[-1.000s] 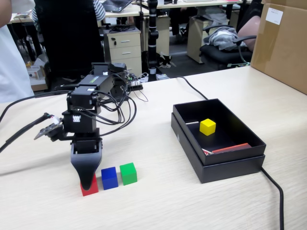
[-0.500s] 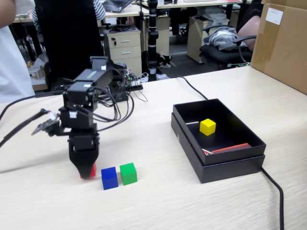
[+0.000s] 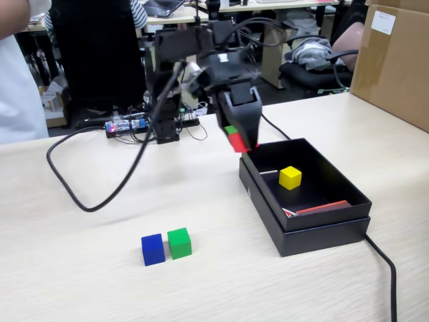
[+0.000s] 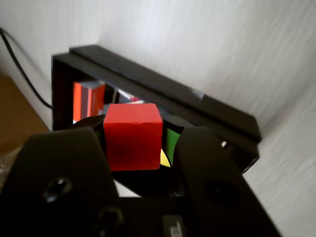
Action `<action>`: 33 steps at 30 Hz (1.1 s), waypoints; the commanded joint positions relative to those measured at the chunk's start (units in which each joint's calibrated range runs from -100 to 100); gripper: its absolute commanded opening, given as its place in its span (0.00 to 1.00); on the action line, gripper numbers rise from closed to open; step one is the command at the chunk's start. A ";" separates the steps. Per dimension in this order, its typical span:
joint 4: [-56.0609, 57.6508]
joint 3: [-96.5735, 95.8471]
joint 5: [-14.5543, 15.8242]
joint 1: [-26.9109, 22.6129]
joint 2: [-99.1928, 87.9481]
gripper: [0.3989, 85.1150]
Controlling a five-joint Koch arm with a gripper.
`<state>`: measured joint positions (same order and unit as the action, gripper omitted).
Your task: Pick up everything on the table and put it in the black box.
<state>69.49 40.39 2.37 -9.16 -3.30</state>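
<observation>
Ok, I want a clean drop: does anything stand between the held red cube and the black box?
Nothing visible does. The small red cube, clamped in the gripper, hangs at the far-left corner of the shallow black cardboard box; the small yellow cube inside sits further right in the fixed view.

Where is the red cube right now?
In the fixed view the red cube is held in the gripper above the table, at the black box's far-left corner, the yellow cube inside.
</observation>
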 commanded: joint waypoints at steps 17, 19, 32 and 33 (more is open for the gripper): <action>3.03 18.45 2.93 -5.57 32.96 0.33; 3.12 18.36 2.93 -5.62 33.42 0.34; 5.19 22.62 1.32 -2.05 3.93 0.48; 5.89 24.97 0.24 -0.78 2.67 0.48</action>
<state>74.22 58.01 5.25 -12.19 9.00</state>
